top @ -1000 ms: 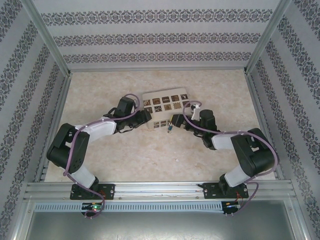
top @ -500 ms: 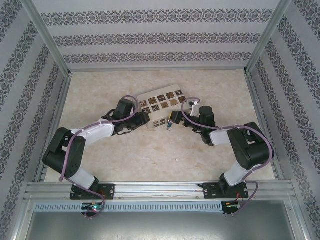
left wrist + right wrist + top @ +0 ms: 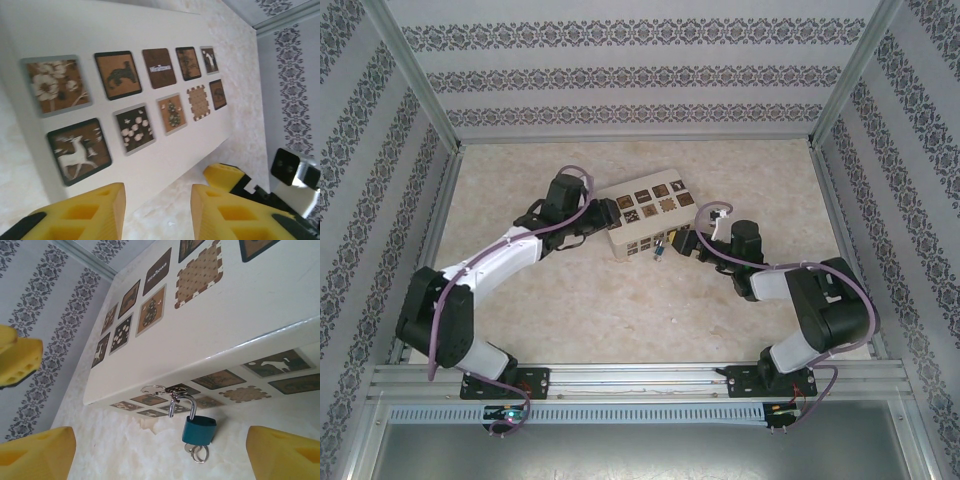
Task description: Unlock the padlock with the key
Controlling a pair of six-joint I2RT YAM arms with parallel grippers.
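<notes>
Blue padlock (image 3: 199,429) hangs ahead of the wide right claw (image 3: 161,452), key (image 3: 198,453) beneath; a skewed close could knock both aside.

**Colours and patterns around the box**

The padlock (image 3: 199,429) is showing a teal-blue body and a shiny silver shackle, and the key (image 3: 198,454) under it is gleaming pale silver. The box (image 3: 260,325) is looking cream-beige and is carrying dark brown squares with pale pictures: flowers, a deer, dots. The foam pads (image 3: 85,212) of the left gripper (image 3: 157,202) and of the right gripper (image 3: 160,457) are glowing yellow. The table (image 3: 620,310) is showing beige marbling. The walls (image 3: 620,90) are wearing pale grey stripes with dark ornamental bands.
</notes>
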